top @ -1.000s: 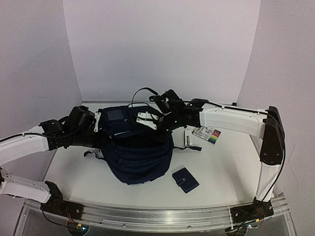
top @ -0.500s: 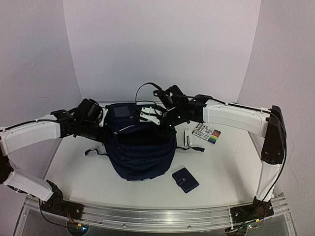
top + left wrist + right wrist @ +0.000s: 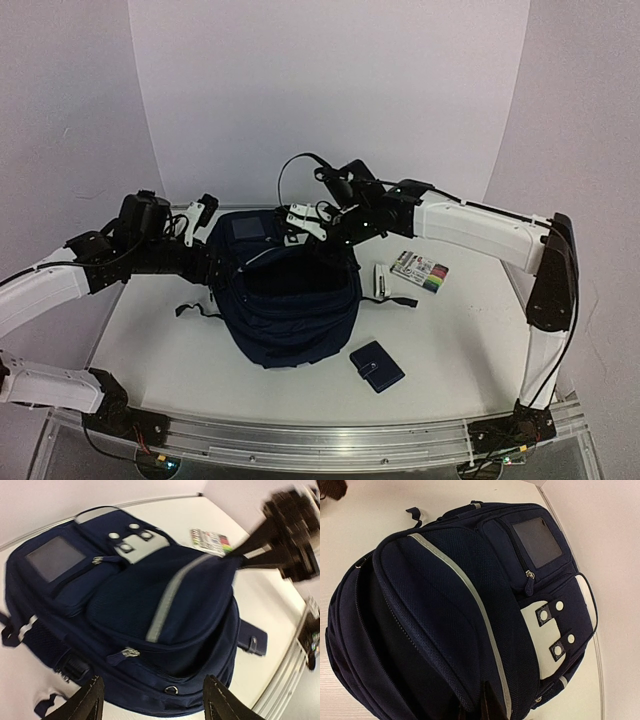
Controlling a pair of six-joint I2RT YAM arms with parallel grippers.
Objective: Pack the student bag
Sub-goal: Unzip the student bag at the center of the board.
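Pinching the lifted front flap of the large navy-blue striped fabric backpack [image 3: 290, 320], sprawled across the middle of the white table [image 3: 150, 340], with right gripper [image 3: 303, 220] clenched on cloth. Hovering spread and empty off backpack's left flank with left gripper [image 3: 153, 685]. Seems soft, floppy, light; best taken at stiff zipper hem or straps.

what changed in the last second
The left gripper opened, let go of the bag's left side and drew back, up and to the left. The right gripper kept its pinch on the flap, lifting it slightly up and back. The bag barely shifted; wallet and markers stayed put.
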